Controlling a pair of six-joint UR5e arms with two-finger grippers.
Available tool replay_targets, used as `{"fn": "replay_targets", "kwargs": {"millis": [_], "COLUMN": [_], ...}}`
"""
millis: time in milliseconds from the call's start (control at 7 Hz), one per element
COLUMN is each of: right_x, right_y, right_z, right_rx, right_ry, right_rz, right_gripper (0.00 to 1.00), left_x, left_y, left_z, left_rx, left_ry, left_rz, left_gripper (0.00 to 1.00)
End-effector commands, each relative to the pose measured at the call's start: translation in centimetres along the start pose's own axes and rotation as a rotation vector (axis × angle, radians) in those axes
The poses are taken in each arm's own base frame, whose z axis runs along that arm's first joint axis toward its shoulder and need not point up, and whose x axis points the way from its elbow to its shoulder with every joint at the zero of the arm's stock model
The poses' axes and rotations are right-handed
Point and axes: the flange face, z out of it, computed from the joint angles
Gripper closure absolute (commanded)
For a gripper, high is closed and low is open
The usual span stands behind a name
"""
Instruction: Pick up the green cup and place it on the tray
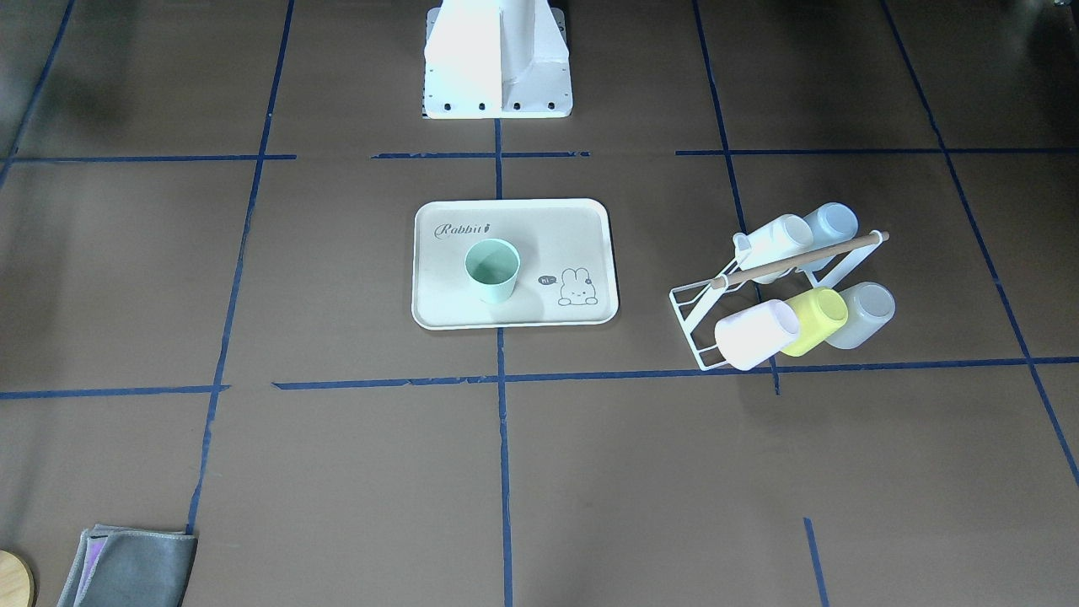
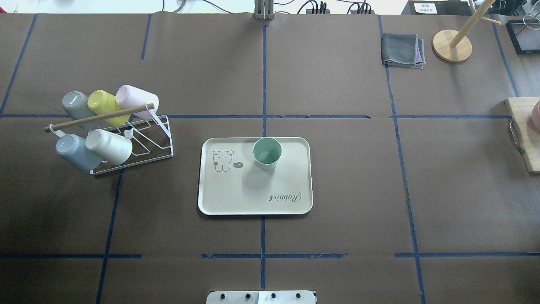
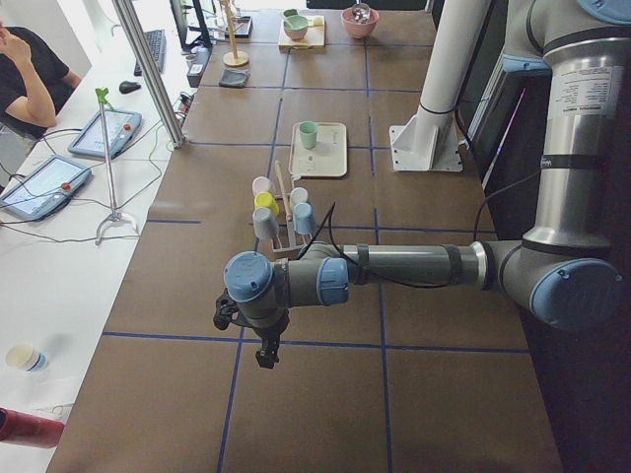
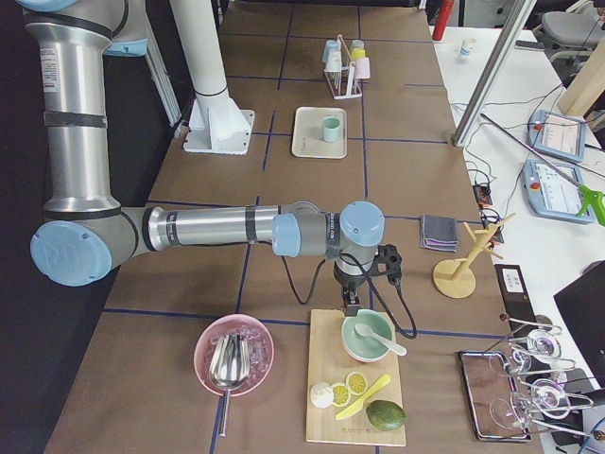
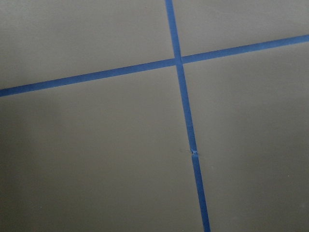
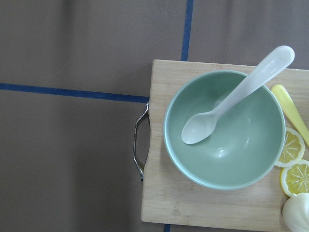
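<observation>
1. Plainly, the green cup (image 2: 267, 153) stands upright, mouth up, inside the tray (image 2: 236, 198). Seen from overhead it sits at about 1 o'clock from the tray's middle, close to the rim, with the bunny drawing at its 9 o'clock.
2. Judging by this, the placing step looks done and nothing is left to carry. Any next move would only be parking the arms.
3. The left end effector (image 3: 264, 355) hangs over bare desk (image 2: 358, 190) at the far left end, well apart from the tray. Its wrist camera sees only blue tape lines. It shows only in the side view, so I cannot tell whether its fingers are wide or narrow.
4. The right end effector (image 4: 352, 305) hangs at the opposite end, over a cutting board (image 6: 193, 208) that carries a bowl (image 6: 224, 128) with a spoon (image 6: 231, 101) in it and lemon slices (image 6: 292, 162) beside it. Its spread cannot be told either.
5. Around the tray, from overhead, a wire rack (image 2: 143, 147) stands at 9 to 10 o'clock, holding five tilted cups, among them a yellow-green cup (image 2: 103, 102). A folded cloth (image 2: 403, 50) and a wooden stand (image 2: 452, 45) lie off at 1 to 2 o'clock.
6. Nothing crowds the cup. The one risk I would name is the right arm dipping into the bowl under it.
</observation>
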Motion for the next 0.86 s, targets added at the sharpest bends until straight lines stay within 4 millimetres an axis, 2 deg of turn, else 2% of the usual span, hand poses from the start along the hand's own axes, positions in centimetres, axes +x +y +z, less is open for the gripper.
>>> {"fn": "replay_targets", "kwargs": {"millis": [0, 571, 714], "right_x": [0.44, 0.73, 1.36], "right_y": [0.44, 0.57, 0.83], "right_z": [0.32, 0.27, 0.49], "right_rx": [-0.007, -0.006, -0.010], "right_ry": [0.002, 0.005, 0.007], "right_rz": [0.024, 0.088, 0.100], "right_gripper": [0.00, 0.00, 0.00], "left_x": [-0.34, -0.13, -0.18], "left_y": [0.20, -0.22, -0.20], "left_z": [-0.38, -0.67, -0.62], "left_rx": [0.005, 0.011, 0.010], "left_ry": [-0.011, -0.011, -0.010], "left_rz": [-0.011, -0.010, -0.010], "left_gripper": [0.00, 0.00, 0.00]}}
